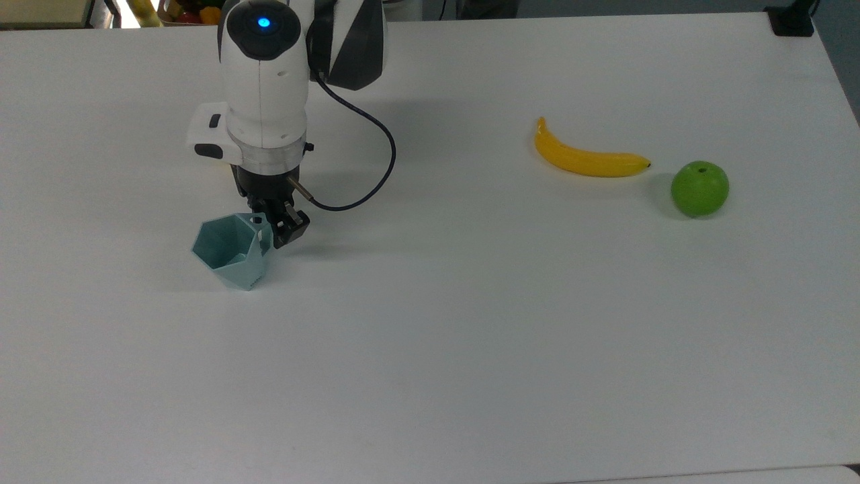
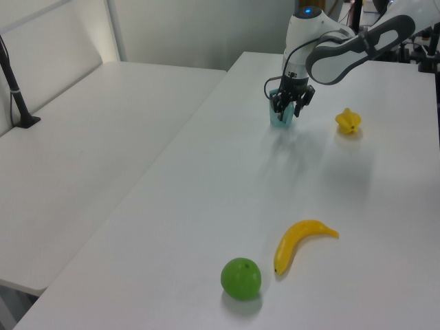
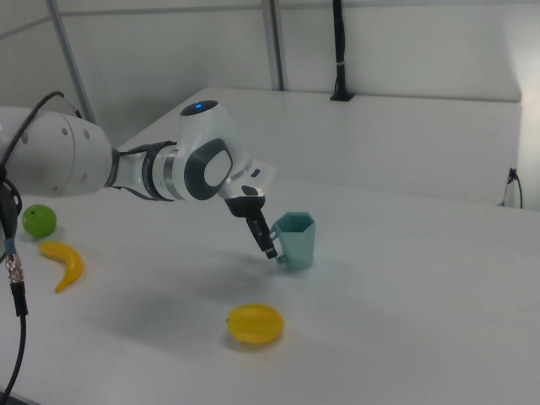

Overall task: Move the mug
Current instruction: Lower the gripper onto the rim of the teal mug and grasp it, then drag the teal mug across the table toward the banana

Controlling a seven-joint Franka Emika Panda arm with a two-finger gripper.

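Note:
The pale teal faceted mug stands upright on the white table, toward the top view's left. It also shows as the mug in the left view and the mug in the right view. My gripper has come down onto the mug's handle side, its fingers apart. One finger sits just outside the handle, and the other is on the handle's other side, partly hidden. The left view has the gripper straddling the mug's handle. The gripper touches the handle in the right view.
A yellow star fruit lies just behind the arm, also visible as the star fruit. A banana and a green apple lie far off on the top view's right. A black cable loops from the wrist.

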